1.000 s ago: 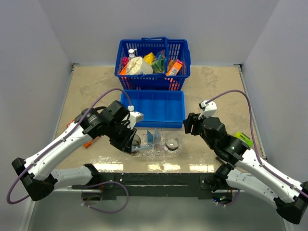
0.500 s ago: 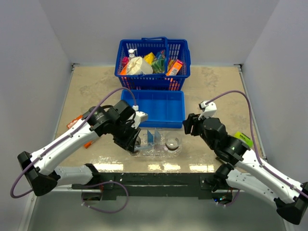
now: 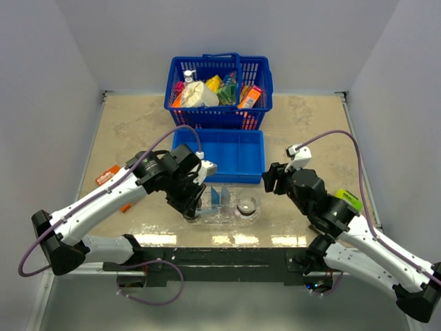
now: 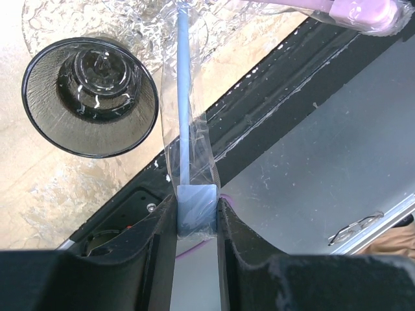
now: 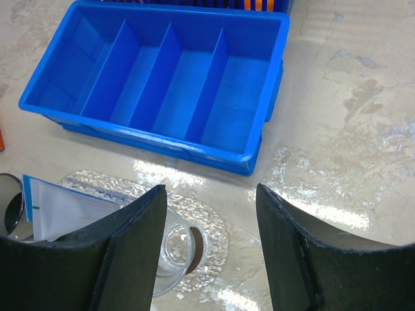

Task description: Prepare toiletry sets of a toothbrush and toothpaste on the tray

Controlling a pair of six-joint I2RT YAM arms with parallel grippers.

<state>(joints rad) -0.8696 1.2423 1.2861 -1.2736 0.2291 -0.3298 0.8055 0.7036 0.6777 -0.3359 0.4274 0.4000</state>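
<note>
My left gripper (image 4: 196, 208) (image 3: 192, 205) is shut on the square end of a pale blue toothbrush (image 4: 183, 97) in a clear wrapper. The toothbrush reaches toward the bumpy clear tray (image 4: 139, 18) (image 3: 231, 216) at the table's front edge. A smoky cup (image 4: 91, 97) stands just left of it. A pink wrapped toothbrush (image 4: 363, 11) shows at the top right of the left wrist view. Pale toothpaste tubes (image 3: 220, 194) (image 5: 65, 210) stand on the tray between that cup and a second cup (image 3: 246, 205) (image 5: 170, 249). My right gripper (image 5: 211, 191) (image 3: 272, 181) hangs open right of the tray, holding nothing.
A blue divided bin (image 3: 224, 155) (image 5: 162, 84) lies just behind the tray. A blue handled basket (image 3: 219, 89) full of packets stands at the back. Orange items (image 3: 107, 176) lie on the table at the left. The table's front edge (image 4: 272, 103) runs right under the left gripper.
My left arm has shifted a little to the right and toward the tray with the toothbrush in its grip. The right arm has not moved.
</note>
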